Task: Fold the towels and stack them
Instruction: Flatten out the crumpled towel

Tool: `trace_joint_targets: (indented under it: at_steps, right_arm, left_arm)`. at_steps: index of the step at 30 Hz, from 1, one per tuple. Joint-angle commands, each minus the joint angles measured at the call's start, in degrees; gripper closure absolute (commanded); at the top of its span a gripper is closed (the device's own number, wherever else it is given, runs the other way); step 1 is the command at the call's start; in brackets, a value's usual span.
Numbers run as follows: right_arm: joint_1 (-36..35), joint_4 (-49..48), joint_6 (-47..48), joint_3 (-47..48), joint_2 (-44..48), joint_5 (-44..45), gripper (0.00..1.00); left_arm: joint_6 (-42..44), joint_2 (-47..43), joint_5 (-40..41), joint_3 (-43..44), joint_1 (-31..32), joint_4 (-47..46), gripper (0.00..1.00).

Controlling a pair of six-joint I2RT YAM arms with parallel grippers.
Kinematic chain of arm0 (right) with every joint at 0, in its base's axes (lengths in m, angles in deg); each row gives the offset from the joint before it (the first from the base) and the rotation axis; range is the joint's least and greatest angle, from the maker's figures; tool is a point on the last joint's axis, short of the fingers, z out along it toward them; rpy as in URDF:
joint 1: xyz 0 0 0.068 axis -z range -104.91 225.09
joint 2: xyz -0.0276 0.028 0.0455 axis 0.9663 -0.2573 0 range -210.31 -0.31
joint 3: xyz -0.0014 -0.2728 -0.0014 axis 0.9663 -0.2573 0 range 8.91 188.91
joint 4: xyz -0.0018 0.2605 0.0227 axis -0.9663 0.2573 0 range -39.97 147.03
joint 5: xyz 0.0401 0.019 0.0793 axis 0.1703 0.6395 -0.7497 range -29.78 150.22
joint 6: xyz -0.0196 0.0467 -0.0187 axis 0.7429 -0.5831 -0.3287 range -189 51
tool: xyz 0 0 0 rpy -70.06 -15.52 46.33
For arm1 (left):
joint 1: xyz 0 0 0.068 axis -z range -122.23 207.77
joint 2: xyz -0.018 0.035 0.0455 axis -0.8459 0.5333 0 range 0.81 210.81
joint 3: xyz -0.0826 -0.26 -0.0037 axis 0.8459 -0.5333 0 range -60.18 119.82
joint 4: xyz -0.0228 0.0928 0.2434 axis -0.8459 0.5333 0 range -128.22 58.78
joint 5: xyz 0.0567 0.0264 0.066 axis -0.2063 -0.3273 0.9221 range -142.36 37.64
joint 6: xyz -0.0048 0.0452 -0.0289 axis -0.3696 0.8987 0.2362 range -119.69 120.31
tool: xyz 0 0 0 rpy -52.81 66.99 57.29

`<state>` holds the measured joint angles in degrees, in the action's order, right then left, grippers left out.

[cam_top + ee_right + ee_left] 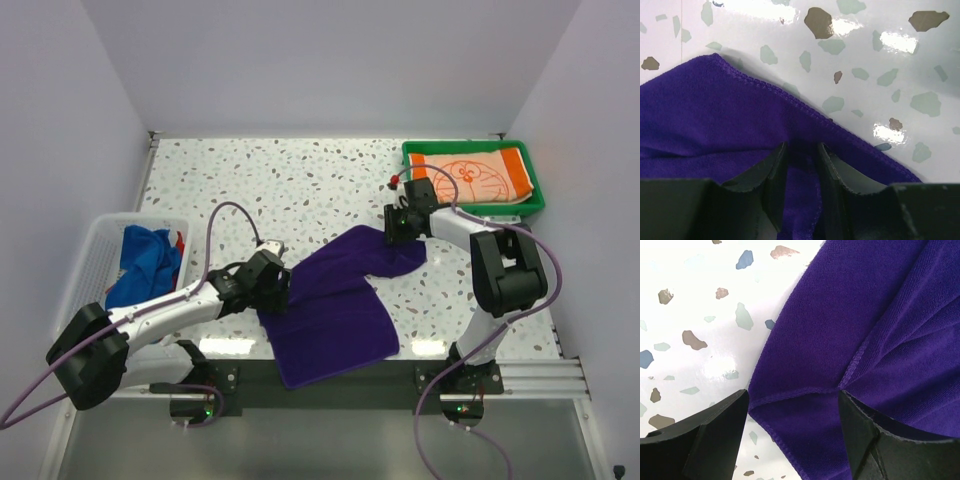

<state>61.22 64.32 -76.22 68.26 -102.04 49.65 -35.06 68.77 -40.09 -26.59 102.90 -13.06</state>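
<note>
The purple towel (335, 310) is lying rumpled mid-table, partway through folding. The right pincer (800, 152) is part open over a ridge of cloth at its far corner. The left pincer (792, 400) is gaping wide astride a left-side corner. Next, I reckon, the left needs closing there.

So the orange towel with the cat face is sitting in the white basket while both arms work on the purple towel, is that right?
Almost. The top view shows the orange towel lying in the green tray at the far right; the white basket on the left holds a blue towel. Both arms are indeed at the purple towel.
</note>
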Motion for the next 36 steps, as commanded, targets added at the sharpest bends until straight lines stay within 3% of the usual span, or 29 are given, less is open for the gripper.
trace_joint_targets:
  at_steps: [1, 6, 14, 36]
  right_arm:
    - [-0.28, 0.57, 1.34, 1.91, 0.13, -3.14, 0.69]
    - [-1.07, 2.85, 1.34, 1.82, 1.80, -3.58, 0.71]
    - [-1.42, 5.84, 1.78, 1.03, 4.52, -5.07, 0.62]
    - [-2.57, 9.36, 2.39, -0.20, 4.79, -2.71, 0.67]
  left_arm:
    - [0.04, -0.64, 1.09, 1.22, -0.21, -1.53, 0.23]
    - [0.22, -0.46, 0.91, 1.57, -0.12, -1.61, 0.23]
    - [0.48, -0.29, 0.65, 1.66, -0.12, -1.61, 0.23]
    - [1.10, 0.41, 0.56, 1.75, -0.12, -1.88, 0.23]
